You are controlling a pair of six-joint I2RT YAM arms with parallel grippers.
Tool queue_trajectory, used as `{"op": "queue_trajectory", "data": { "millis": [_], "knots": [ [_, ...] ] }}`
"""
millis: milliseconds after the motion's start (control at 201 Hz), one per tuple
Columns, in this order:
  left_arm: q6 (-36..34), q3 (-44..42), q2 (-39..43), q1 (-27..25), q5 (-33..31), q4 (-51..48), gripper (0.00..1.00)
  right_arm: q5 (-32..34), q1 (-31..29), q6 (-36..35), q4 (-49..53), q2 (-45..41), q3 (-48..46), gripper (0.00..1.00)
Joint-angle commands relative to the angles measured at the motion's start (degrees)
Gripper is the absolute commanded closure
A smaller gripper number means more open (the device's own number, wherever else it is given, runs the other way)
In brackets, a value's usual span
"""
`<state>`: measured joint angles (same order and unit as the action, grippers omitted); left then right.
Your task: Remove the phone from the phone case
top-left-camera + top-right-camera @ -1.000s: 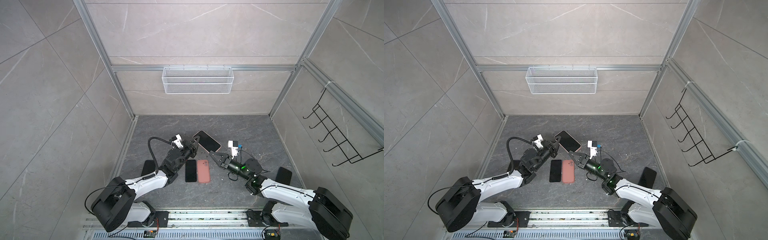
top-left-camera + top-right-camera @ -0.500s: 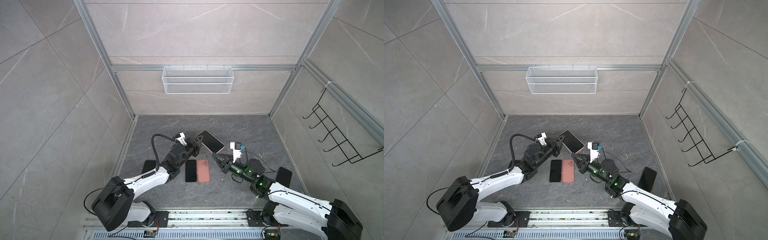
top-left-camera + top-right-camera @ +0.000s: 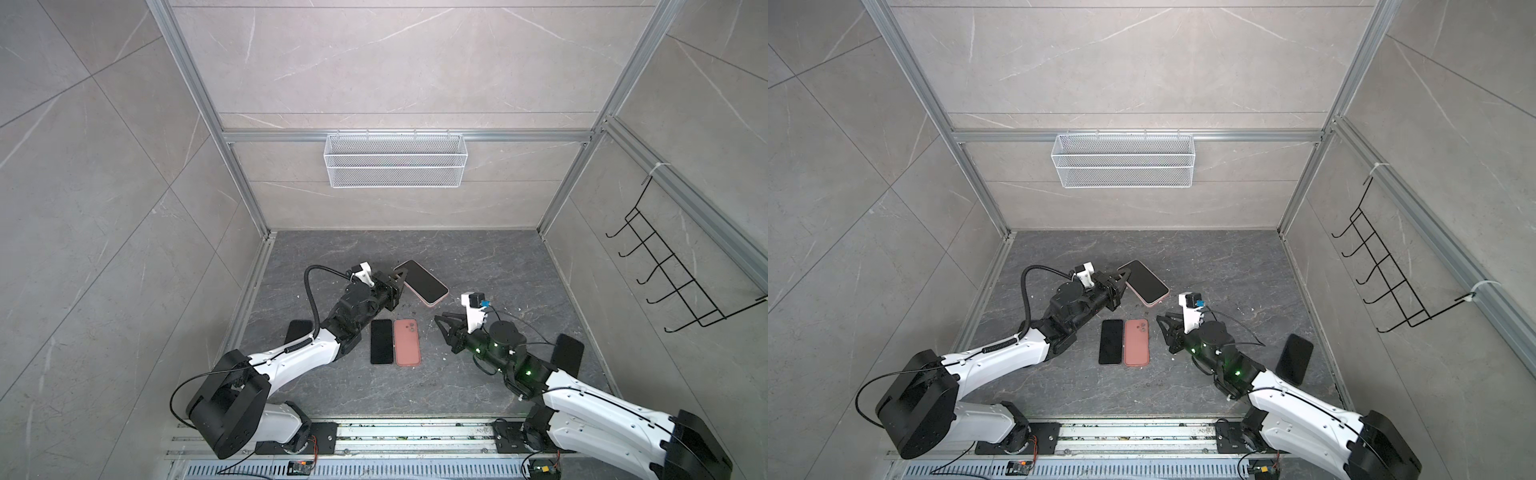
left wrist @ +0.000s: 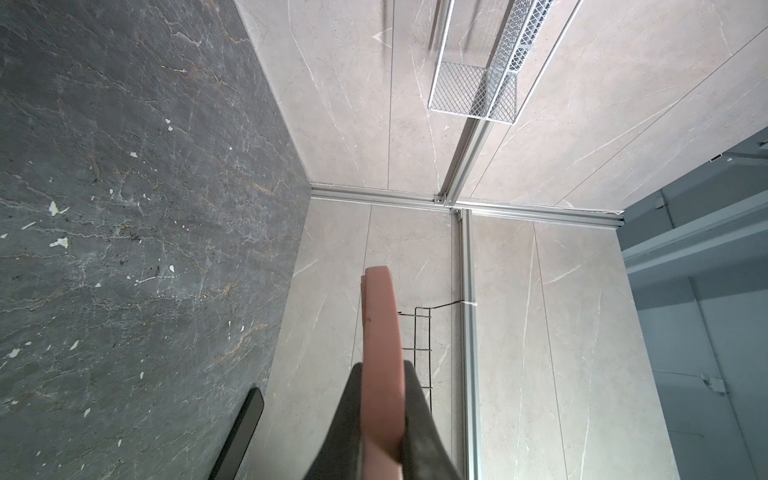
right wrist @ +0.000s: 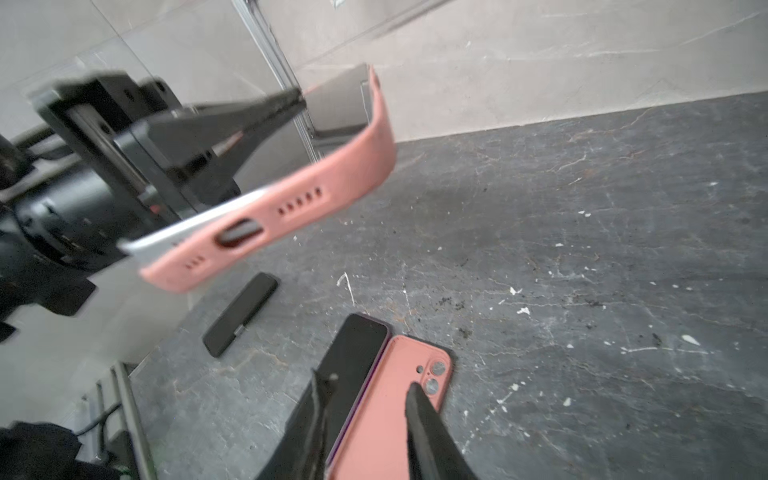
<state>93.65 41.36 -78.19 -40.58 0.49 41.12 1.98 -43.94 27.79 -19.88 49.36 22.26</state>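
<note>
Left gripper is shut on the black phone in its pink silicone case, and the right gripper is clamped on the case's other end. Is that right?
Not quite. The left gripper is shut on the black phone in its pink silicone case, but the right gripper is not clamped on the other end. The right wrist view shows its jaws open and empty, apart from it.

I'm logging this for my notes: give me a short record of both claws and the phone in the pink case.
left claw: shut on cased phone, held off the table
right claw: open, empty, apart from it
cased phone: one silver corner out of the case
table: black phone beside pink-backed phone, lying flat
</note>
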Motion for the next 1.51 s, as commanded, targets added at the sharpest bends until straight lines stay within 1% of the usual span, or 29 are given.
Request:
{"op": "queue_trajectory", "data": {
  "millis": [0, 40, 80, 144, 204, 254, 329, 408, 468, 568, 752, 1001, 1300, 1404, 1509],
  "knots": [
    [-1.8, 2.15, 0.49, 1.92, 5.04, 8.31, 1.0, -0.5, 1.66, 4.08, 7.91, -6.12, 0.69, 0.42],
    [-3.75, 3.08, 0.29, 3.56, 9.56, 8.11, 1.0, -1.93, 2.69, 4.68, 11.73, -8.01, 2.12, 0.38],
    [-5.35, 4.53, -0.37, 5.35, 15.38, 8.32, 1.0, -3.91, 3.98, 5.48, 15.06, -9.6, 3.49, 0.35],
    [-6.15, 6.25, -1.71, 7.52, 24.19, 10.28, 1.0, -9.86, 6.21, 5.99, 17.91, -11.47, 5.22, 0.32],
    [-7.06, 7.06, -2.05, 9.07, 29.69, 11.66, 1.0, -14.32, 8.14, 6.74, 19.89, -12.5, 6.83, 0.31],
    [-9.25, 7.84, -1.48, 9.88, 33.53, 10.7, 1.0, -18.01, 9.37, 7.08, 20.34, -12.8, 7.94, 0.3],
    [-13.41, 8.97, -0.08, 9.98, 36.38, 8.43, 1.0, -22.83, 10.47, 8.31, 19.36, -11.92, 9.45, 0.3],
    [-15.36, 9.25, 1.09, 9.95, 37.22, 8.01, 1.0, -26.83, 10.68, 10.08, 16.65, -9.86, 10.9, 0.3],
    [-14.77, 9.07, 1.37, 9.97, 37.75, 9.13, 1.0, -28.24, 10.72, 12.0, 14.45, -8.17, 11.96, 0.31],
    [-13.93, 8.92, 1.31, 9.98, 37.51, 10.21, 1.0, -31.72, 10.72, 15.7, 7.35, -4.86, 12.34, 0.32],
    [-11.18, 8.03, 0.37, 9.93, 36.86, 14.38, 1.0, -33.22, 10.76, 20.64, -1.51, 0.08, 11.81, 0.38],
    [-10.2, 7.39, -0.2, 9.93, 36.05, 16.13, 1.0, -32.75, 10.85, 22.64, -5.13, 0.73, 11.69, 0.56],
    [-8.77, 7.34, -1.86, 9.85, 35.2, 18.26, 1.0, -33.16, 11.02, 23.97, -6.87, 0.92, 11.54, 0.68],
    [-8.23, 7.13, -2.31, 9.89, 34.85, 18.99, 1.0, -33.57, 11.17, 24.74, -7.78, 0.95, 11.39, 0.79],
    [-7.46, 6.89, -3.07, 9.88, 34.38, 20.0, 1.0, -34.03, 11.17, 26.23, -10.16, 0.66, 10.94, 0.86]
  ]
}}
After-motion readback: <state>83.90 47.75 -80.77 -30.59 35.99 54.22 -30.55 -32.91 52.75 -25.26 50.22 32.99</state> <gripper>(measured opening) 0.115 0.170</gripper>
